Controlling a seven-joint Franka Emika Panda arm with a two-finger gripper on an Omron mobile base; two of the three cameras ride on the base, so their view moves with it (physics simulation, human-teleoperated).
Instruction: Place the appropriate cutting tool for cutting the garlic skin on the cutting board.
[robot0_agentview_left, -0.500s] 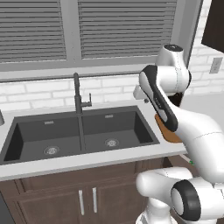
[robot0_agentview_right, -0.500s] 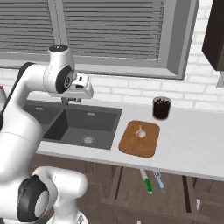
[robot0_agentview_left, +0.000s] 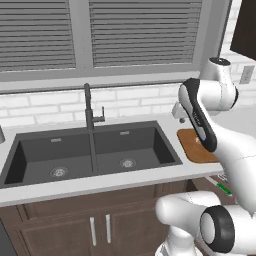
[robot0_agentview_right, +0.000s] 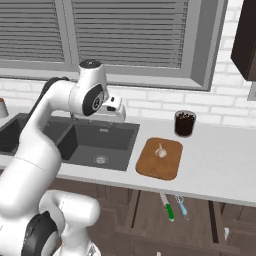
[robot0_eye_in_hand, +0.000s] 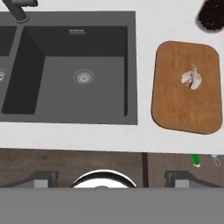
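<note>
The orange-brown cutting board (robot0_agentview_right: 159, 165) lies on the counter right of the sink, with the pale garlic (robot0_agentview_right: 160, 151) on its far half. In the hand view the cutting board (robot0_eye_in_hand: 175, 105) and garlic (robot0_eye_in_hand: 191, 79) sit at the right. The green-handled cutting tool (robot0_agentview_right: 168, 209) lies in an open drawer below the counter edge; only its green end (robot0_eye_in_hand: 195, 160) shows in the hand view, and a green bit (robot0_agentview_left: 224, 188) in the left base view. My gripper (robot0_agentview_right: 117, 108) hangs high over the sink's right basin, left of the board, open and empty. Its finger tips (robot0_eye_in_hand: 178, 177) stand wide apart.
A light-blue-handled tool (robot0_agentview_right: 182, 207) lies beside the green one in the drawer. A dark round cup (robot0_agentview_right: 184, 123) stands behind the board. The double sink (robot0_agentview_left: 90, 152) with its dark faucet (robot0_agentview_left: 90, 107) is to the left. The brick wall and window are behind.
My hand has swung to the right and a little lower, toward the board. The board, garlic, cup and tools have not moved.
</note>
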